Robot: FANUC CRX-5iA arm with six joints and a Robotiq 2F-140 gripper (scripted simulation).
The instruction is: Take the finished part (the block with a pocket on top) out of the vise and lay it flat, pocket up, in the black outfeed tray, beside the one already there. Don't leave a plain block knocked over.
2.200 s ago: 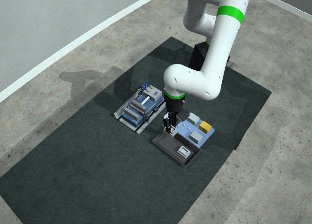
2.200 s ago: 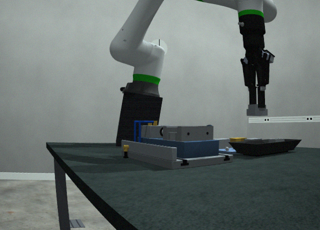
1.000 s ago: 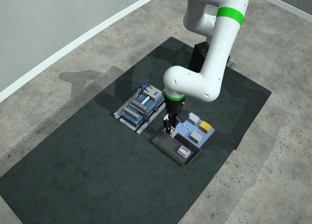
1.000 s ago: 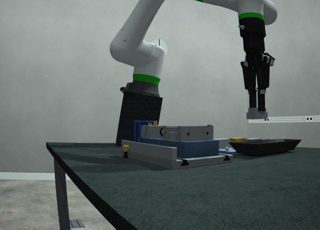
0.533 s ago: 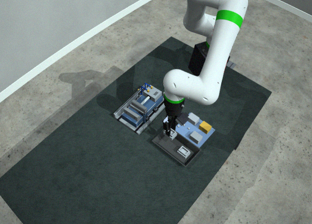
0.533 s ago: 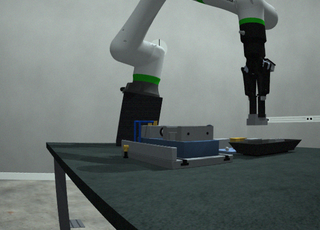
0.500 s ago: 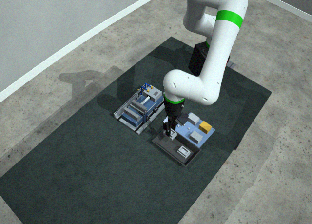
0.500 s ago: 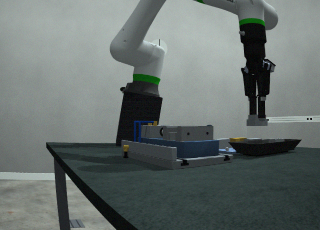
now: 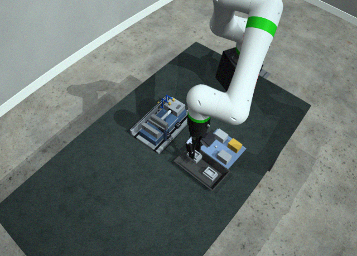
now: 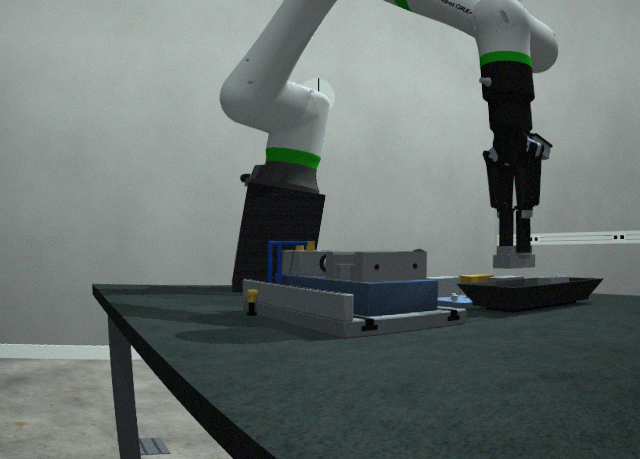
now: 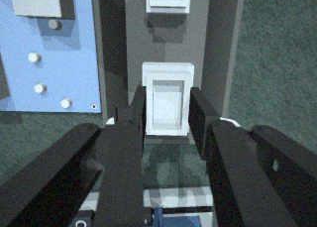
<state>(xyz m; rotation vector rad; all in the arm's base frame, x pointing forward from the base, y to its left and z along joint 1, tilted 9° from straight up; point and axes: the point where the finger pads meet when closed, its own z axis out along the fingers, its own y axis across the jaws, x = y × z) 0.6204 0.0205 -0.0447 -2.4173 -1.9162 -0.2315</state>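
While above tray (image 10: pixel 578 289), pocketed block (image 10: pixel 513 260) in tool (image 10: pixel 514 247).

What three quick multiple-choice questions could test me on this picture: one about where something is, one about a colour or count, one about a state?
1. Where is the pale grey pocketed block that the black two-fingered tool carries?
A. In the air above the black outfeed tray
B. Clamped in the grey and blue vise
C. Lying on the concrete floor

2. How many yellow blocks sit on the light blue plate?
A. Three
B. None
C. One

3. What is the tool doing?
A. Spread wide with nothing in it
B. Shut on the block
C. Pressed flat on the green mat

Answers:
1 A: the exterior view shows the block hanging clear above the tray.
2 C: the top view shows a single yellow block among grey ones.
3 B: the wrist view shows the fingers against both sides of the block.
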